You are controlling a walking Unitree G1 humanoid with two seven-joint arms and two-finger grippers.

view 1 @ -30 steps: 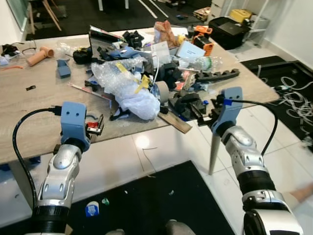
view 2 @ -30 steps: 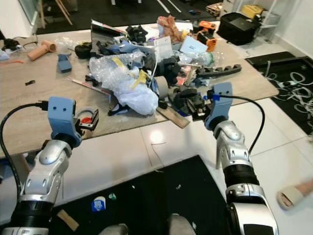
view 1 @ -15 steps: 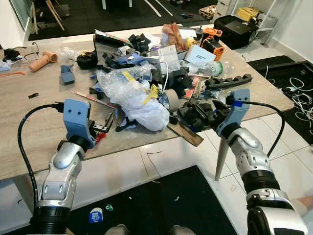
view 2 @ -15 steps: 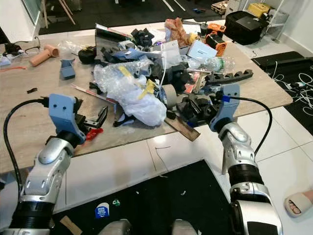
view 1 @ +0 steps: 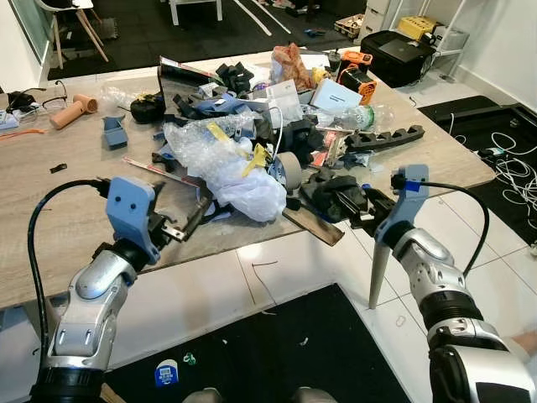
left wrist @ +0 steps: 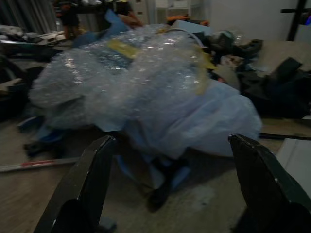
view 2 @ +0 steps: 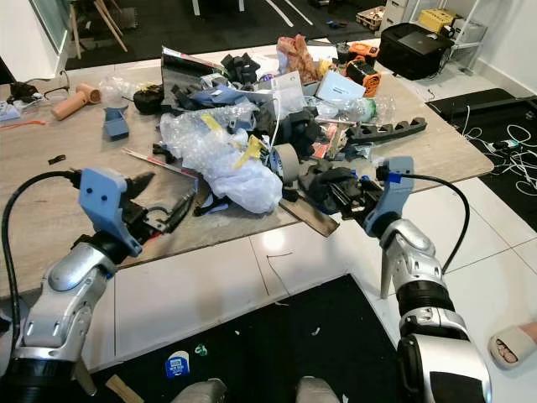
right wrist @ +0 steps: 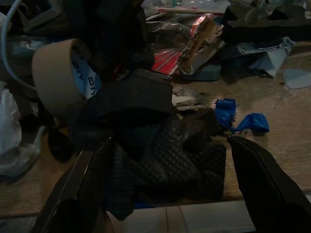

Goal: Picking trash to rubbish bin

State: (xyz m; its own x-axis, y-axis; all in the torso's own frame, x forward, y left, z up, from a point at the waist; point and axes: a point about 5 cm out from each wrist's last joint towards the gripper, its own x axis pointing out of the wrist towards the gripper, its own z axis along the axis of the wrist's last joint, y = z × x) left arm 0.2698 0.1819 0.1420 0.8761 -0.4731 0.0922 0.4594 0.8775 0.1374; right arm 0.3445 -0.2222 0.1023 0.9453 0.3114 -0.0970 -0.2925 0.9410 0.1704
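Trash (view 1: 252, 134) is heaped mid-table (view 1: 50, 201), reaching its near edge. Left gripper (view 1: 191, 225), fingers spread wide, faces the bubble wrap (left wrist: 146, 82); right gripper (view 1: 362, 210), also agape, faces black foam (right wrist: 160, 150) beside tape (right wrist: 56, 77).

A long table (view 1: 50, 201) with a pale wood-grain top runs across the room, its two visible slim grey legs (view 1: 377, 273) standing at the near corners. The floor is glossy white square tiles (view 1: 210, 290) with grey joints, catching a bright reflection of overhead light. A black mat (view 1: 285, 353) lies on the tiles just before the table, with small scraps scattered on it. Beyond the table the floor is dark (view 1: 143, 29), with a wooden-legged chair (view 1: 63, 25) at the far left. A white wall (view 1: 512, 38) rises at the right.
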